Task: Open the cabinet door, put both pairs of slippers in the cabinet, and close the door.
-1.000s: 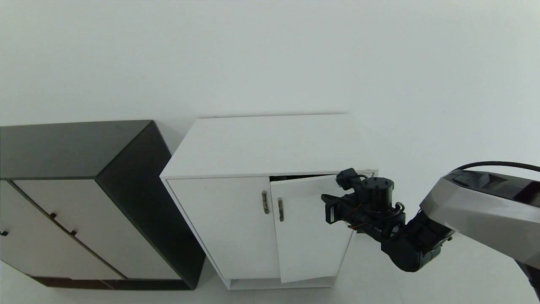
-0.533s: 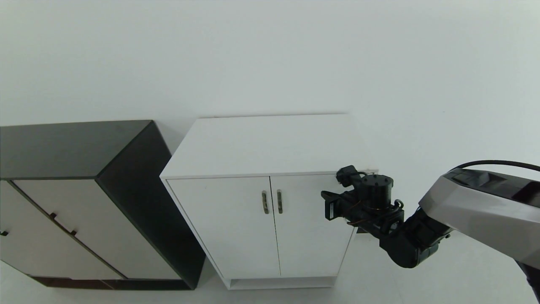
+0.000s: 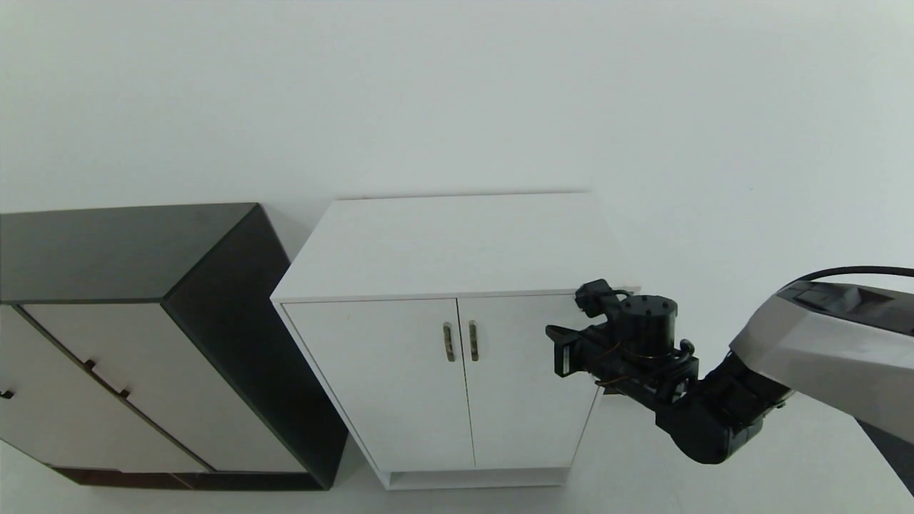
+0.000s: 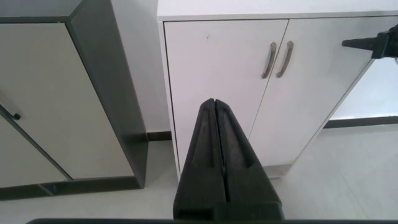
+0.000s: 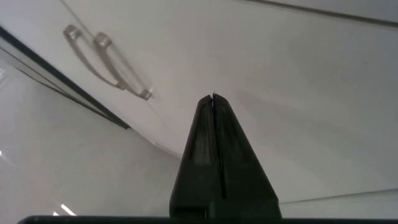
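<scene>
Head view: a white cabinet (image 3: pixel 443 243) stands on the pale floor (image 3: pixel 643 485) with its back to the plain wall (image 3: pixel 457 93). Its left door (image 3: pixel 378 385) and right door (image 3: pixel 521 414) both lie flush with the front, meeting at the middle seam. The left handle (image 3: pixel 448 342) and right handle (image 3: pixel 473 340) are upright metal bars just either side of that seam, near the top. The right gripper (image 3: pixel 550 332) hangs in front of the upper part of the right door, between the right handle and the door's outer edge, with its tip pointing toward the handles. In the right wrist view its fingers (image 5: pixel 205 143) are pressed together with nothing between them, and the tip sits close to the door face; whether it touches cannot be told. The left gripper (image 4: pixel 214 102) is held back from the cabinet above the floor, aimed at the lower part of the left door, with its fingers (image 4: pixel 202 143) likewise clenched on nothing. A dark cabinet (image 3: pixel 128 250) with pale door panels stands just beside the white one, on its left, against the same wall.
</scene>
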Robot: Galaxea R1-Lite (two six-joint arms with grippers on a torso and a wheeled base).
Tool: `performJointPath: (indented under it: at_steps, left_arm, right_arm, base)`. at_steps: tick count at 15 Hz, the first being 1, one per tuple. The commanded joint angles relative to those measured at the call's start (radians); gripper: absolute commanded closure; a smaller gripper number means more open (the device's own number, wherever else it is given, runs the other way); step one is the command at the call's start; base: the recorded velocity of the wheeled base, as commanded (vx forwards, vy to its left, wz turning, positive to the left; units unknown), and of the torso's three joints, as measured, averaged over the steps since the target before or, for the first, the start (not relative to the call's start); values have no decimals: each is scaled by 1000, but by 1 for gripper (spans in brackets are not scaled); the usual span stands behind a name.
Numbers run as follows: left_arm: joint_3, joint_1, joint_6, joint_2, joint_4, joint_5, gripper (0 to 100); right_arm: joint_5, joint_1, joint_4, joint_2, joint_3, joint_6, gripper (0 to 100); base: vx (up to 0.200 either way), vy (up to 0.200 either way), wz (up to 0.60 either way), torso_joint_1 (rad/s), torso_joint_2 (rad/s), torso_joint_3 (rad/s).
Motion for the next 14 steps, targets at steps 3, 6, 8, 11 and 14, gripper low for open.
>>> performJointPath:
  at_steps: [3, 6, 8, 11, 14]
  left_arm:
    - [0, 1, 0, 0, 0, 0, 100]
    - [0, 1, -2, 0, 0, 3, 100]
    - [0, 1, -2, 0, 0, 14, 100]
    - [0, 1, -2, 0, 0, 14, 100]
    - [0, 1, 0, 0, 0, 14, 100]
  right_arm:
    - [-198, 5, 6, -241, 207, -2, 100]
    - [-269, -69, 11, -427, 384, -26, 100]
    - [-270, -171, 37, -592, 493, -46, 100]
    - [-266, -388, 244, -898, 568, -88, 100]
    - [-231, -539, 666, -1296, 571, -92, 100]
  base:
    - [0, 0, 0, 0, 0, 0]
    - [0, 0, 0, 0, 0, 0]
    - [0, 0, 0, 0, 0, 0]
    - [0, 0, 0, 0, 0, 0]
    - [0, 0, 0, 0, 0, 0]
